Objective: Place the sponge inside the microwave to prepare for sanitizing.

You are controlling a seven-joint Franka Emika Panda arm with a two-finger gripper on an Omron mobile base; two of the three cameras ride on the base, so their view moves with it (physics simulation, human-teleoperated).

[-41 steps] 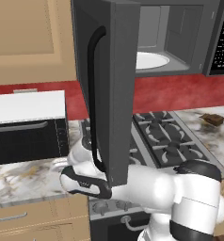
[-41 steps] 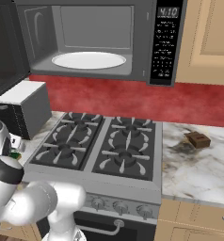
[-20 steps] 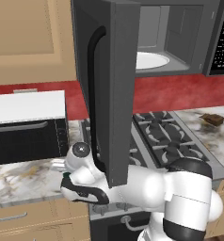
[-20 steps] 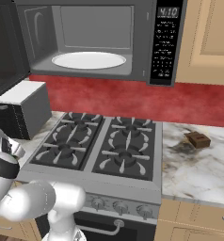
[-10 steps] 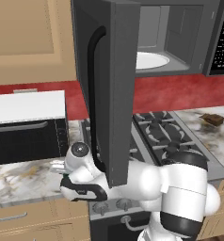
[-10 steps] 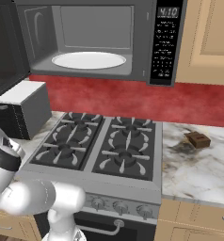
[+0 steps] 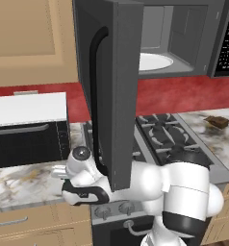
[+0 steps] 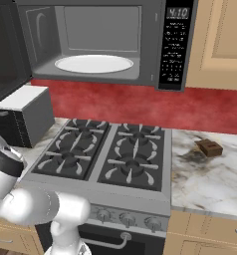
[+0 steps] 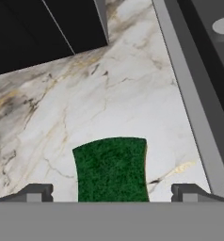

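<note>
Microwave (image 8: 98, 42) door open, plate bare; sponge (image 9: 111, 168) lies ungrasped on the counter (image 9: 109, 94) between the fully spread, empty gripper (image 9: 111, 192) fingertips.

We see the sponge (image 9: 111, 168) between the tips of the gripper (image 9: 112, 193), but its near end is cut off at the bottom of the hand view, so we cannot tell its full length or see its underside. In the left base view the open door of the microwave (image 7: 117, 91) hides part of the stove.
</note>
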